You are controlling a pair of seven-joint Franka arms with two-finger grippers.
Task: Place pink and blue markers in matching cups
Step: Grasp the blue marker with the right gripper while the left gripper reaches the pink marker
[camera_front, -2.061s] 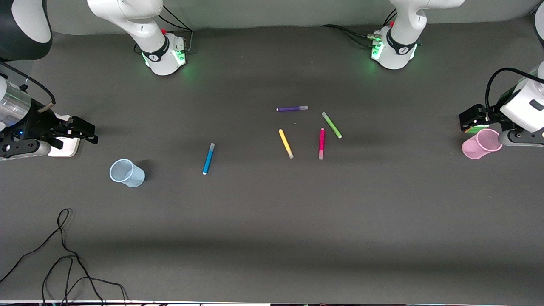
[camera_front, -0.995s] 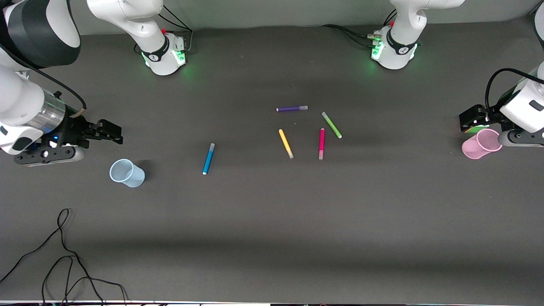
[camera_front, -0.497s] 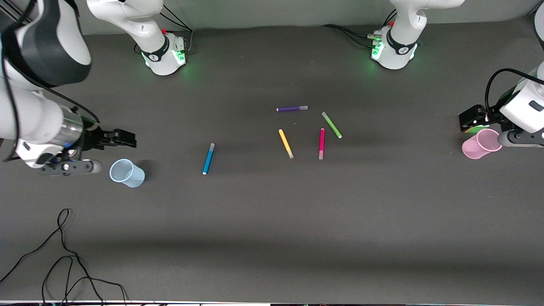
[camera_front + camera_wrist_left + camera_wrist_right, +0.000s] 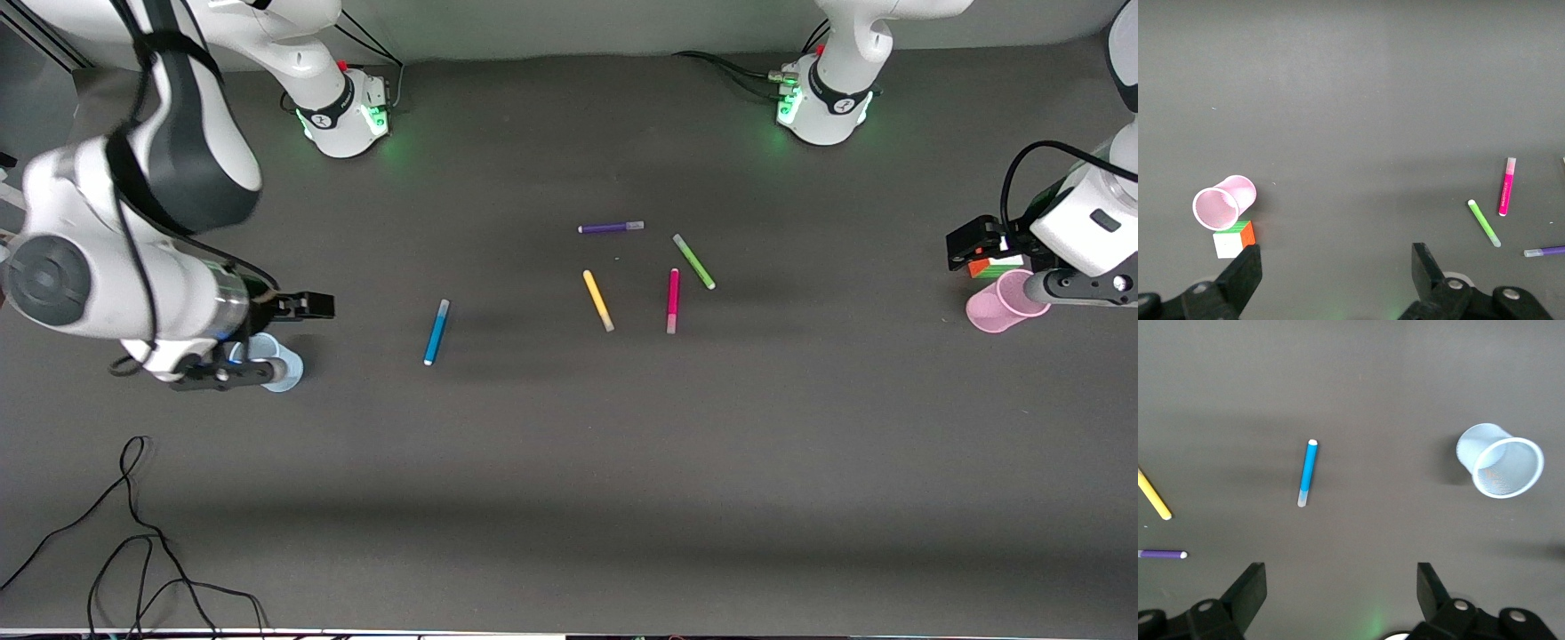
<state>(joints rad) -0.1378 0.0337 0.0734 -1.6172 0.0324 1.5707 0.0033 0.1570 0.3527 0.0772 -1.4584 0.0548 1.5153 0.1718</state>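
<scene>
The blue marker lies flat on the dark table, between the pale blue cup and the cluster of markers. My right arm covers part of that upright cup in the front view. My right gripper hangs open and empty above the table beside the cup. The pink marker lies in the cluster mid-table. The pink cup stands upright at the left arm's end. My left gripper hovers open and empty next to it.
Yellow, green and purple markers lie around the pink one. A multicoloured cube sits against the pink cup. A loose black cable curls on the table nearest the front camera, at the right arm's end.
My right arm has swung in from the table's end, and its gripper now hangs by the blue cup. My left gripper has shifted slightly toward mid-table. No marker or cup has moved.
</scene>
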